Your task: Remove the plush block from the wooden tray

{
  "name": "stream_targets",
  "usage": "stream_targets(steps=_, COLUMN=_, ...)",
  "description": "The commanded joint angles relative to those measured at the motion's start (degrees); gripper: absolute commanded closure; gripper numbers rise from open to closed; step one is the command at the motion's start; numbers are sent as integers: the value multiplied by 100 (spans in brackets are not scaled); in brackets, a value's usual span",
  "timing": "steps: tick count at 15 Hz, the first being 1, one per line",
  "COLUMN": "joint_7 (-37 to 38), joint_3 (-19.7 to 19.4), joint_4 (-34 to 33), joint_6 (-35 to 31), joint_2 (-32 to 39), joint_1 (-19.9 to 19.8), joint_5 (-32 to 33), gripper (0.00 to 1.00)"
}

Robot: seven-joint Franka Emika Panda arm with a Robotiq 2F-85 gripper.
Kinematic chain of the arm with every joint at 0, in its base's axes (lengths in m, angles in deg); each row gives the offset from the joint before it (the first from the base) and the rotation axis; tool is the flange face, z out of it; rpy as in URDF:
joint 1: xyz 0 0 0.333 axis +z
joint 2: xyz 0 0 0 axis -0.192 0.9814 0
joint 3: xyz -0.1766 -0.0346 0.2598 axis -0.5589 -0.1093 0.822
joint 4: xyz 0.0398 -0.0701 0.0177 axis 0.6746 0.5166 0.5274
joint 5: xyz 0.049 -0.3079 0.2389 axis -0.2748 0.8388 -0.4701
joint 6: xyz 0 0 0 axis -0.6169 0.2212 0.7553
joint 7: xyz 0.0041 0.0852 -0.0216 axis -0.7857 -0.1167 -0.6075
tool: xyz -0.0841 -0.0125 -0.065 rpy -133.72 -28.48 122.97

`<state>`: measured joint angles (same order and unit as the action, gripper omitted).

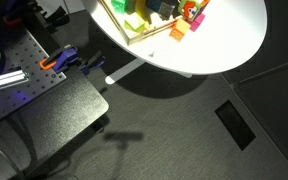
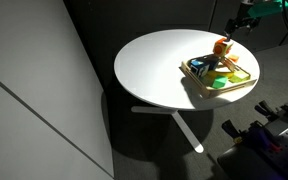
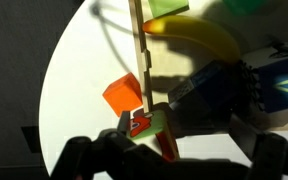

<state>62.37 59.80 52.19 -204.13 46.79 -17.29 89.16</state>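
The plush block [image 3: 144, 126], red-orange with white and green patches, sits at the rim of the wooden tray [image 3: 137, 50], tilted against the thin rim's end. It also shows at the tray's corner in both exterior views [image 1: 191, 12] [image 2: 221, 46]. My gripper [image 3: 174, 152] hangs right over it, open. Its dark fingers stand wide apart on either side of the block and do not touch it. In an exterior view the gripper [image 2: 230, 34] is a dark shape just above the block. The wooden tray [image 2: 246, 86] lies on the white round table [image 2: 154, 70].
A plain orange-pink block [image 3: 122, 97] lies on the tabletop just outside the rim, also seen in an exterior view [image 1: 177, 32]. Inside the tray are green blocks [image 1: 136, 22], a yellow curved piece [image 3: 199, 38] and a dark blue block [image 3: 209, 90]. The table edge is near.
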Motion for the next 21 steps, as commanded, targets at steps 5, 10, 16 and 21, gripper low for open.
stream_targets(steps=5, joint_7=416, joint_3=-149, joint_4=-400, joint_6=156, joint_2=662, joint_1=65, joint_5=285, gripper=0)
stream_targets(steps=10, joint_7=587, joint_3=-207, joint_4=-835, joint_6=159, joint_2=1185, joint_1=105, joint_5=236, gripper=0)
stream_targets(steps=16, joint_7=862, joint_3=-287, joint_4=-1332, joint_6=185, joint_2=1624, joint_1=221, joint_5=245, gripper=0)
stream_targets(steps=21, joint_7=1092, joint_3=-379, joint_4=-1691, joint_6=158, joint_2=1886, joint_1=299, joint_5=237, gripper=0)
